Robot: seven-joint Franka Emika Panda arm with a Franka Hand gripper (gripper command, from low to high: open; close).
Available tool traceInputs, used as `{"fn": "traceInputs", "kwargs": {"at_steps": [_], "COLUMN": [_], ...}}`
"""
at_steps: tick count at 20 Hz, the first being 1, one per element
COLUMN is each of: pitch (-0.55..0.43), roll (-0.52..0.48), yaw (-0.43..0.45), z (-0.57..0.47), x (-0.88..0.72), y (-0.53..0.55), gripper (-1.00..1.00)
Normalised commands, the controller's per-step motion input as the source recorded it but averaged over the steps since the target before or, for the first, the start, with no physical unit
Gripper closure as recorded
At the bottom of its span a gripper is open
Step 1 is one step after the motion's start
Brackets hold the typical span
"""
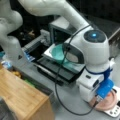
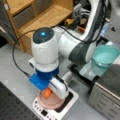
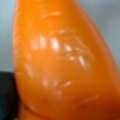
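Wrist view: filled almost edge to edge by an orange carrot, glossy, tapering toward the top; grey surface behind at upper right, dark patch at lower left. No fingers visible here.

Front views, both: white arm bent low over a pink plate resting on a white scale on the grey bench. Hand pointing down at the plate. Grip state: cannot tell, fingers hidden behind the blue mount and white casing.

Front view, scale near bottom centre: carrot showing as a small orange piece just under the hand, on or just above the pink plate; contact with the plate not clear. Scale buttons along the near edge.

Front view, plate at bottom right: carrot mostly hidden by the wrist; much of the plate and part of the scale showing.

Also listed: teal bowl on a tray beside a dark appliance, seen likewise at a front view's right; wooden shelf at a front view's top left; black cable looping from arm to wrist.
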Motion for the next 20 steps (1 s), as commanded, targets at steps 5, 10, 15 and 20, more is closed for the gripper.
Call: {"fn": "traceInputs", "kwargs": {"at_steps": [5,10,15,20], "pitch": [0.058,0.064,0.075,0.072], "roll": [-0.086,-0.084,-0.083,-0.065], "yaw": [-0.020,-0.027,-0.040,-0.091], "z": [0.12,0.07,0.07,0.09], "x": [-0.04,-0.02,-0.01,-0.01], "y": [0.12,0.09,0.07,0.08], "gripper": [1.00,1.00,1.00,1.00]}}
